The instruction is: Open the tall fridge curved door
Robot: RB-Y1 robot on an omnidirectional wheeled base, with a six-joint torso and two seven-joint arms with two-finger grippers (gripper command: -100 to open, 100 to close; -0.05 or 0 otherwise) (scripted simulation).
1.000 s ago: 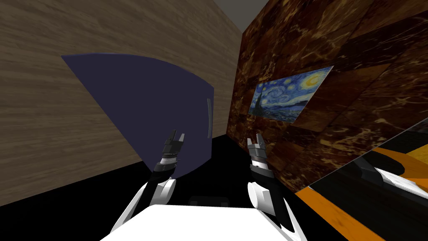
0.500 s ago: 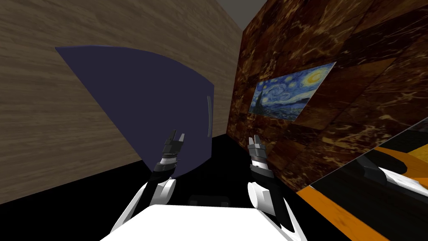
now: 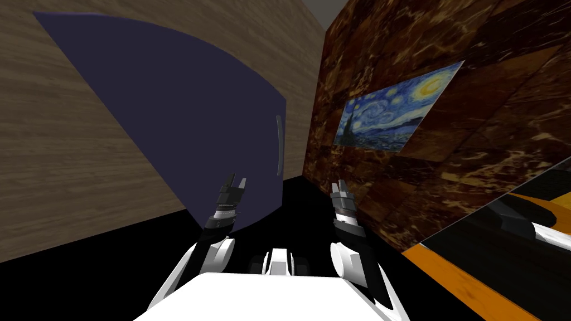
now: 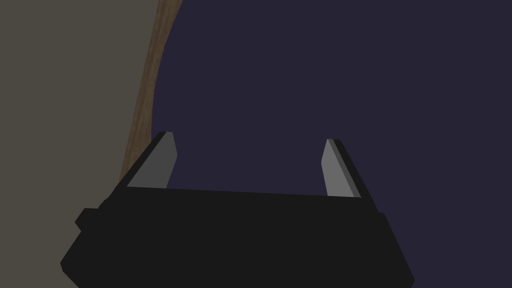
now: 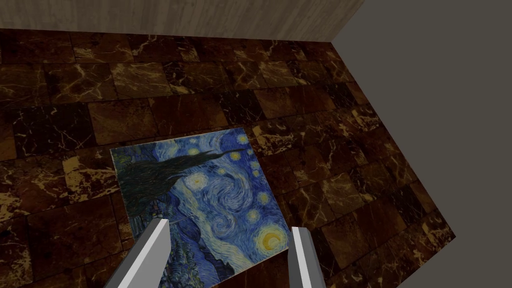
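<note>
The fridge door (image 3: 184,122) stands straight ahead against the pale wood-grain wall (image 3: 67,145), its broad face turned toward the robot. Its long axis runs up the wall, and the lean toward the upper left in the head view is the camera's slant, shared by the whole room. The door is a plain, matte, dark indigo slab with no markings. Its surface bows outward, so its top edge draws a smooth arc. A thin, pale grey handle (image 3: 278,146), slightly bowed itself, runs lengthwise close to the door's right edge, just beside the corner where the brown marbled wall (image 3: 390,184) begins. A blue swirling painting (image 3: 398,114) hangs on that marbled wall, well apart from the door. Below the door lies a black area (image 3: 139,245). The left hand (image 3: 236,181) is raised before the lower part of the door, below and to the left of the handle and apart from it. Its fingers (image 4: 161,162) are spread wide with nothing between them, and whether they touch the door cannot be told. In the left wrist view the left hand (image 4: 250,142) points squarely at the door's indigo face (image 4: 325,75), with a strip of wood wall (image 4: 150,85) beside one finger. The right hand (image 3: 340,186) is held up to the right of the door, near the marbled wall, and its fingers (image 5: 150,255) also stand apart, holding nothing.
</note>
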